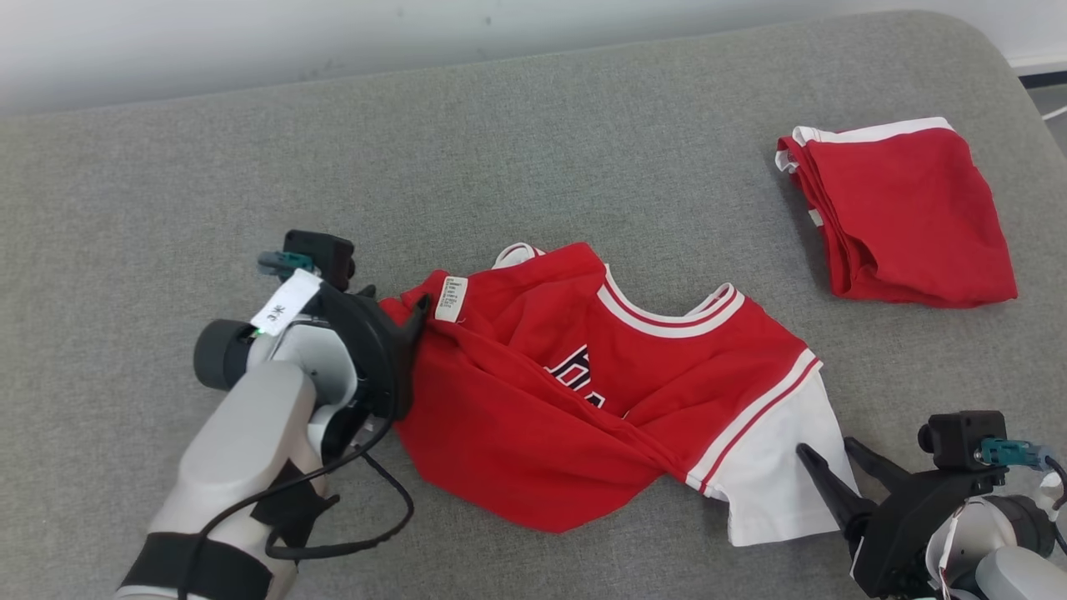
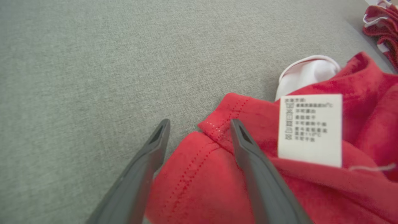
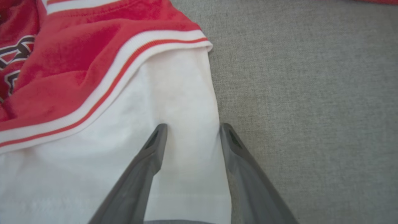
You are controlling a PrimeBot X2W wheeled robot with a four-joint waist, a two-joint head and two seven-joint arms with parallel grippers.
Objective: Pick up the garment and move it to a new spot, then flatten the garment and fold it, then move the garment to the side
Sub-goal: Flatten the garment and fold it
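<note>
The left tool [image 2: 199, 124] stands wide, its fingers straddling the turned-over hem corner beside the care label [image 1: 450, 298]. The right tool [image 3: 193, 127], also wide, straddles the outer edge of the white sleeve, so neither is holding anything. This reads as the start of flattening, and the next move likely calls for both to close on cloth and draw apart. The garment [image 1: 533, 417] lies rumpled mid-way along the near edge of the grey upholstered surface [image 1: 250, 167], long axis left to right and slanting nearer at the right, neckline facing the far edge; a folded red piece [image 1: 909, 217] sits near the far right corner.
</note>
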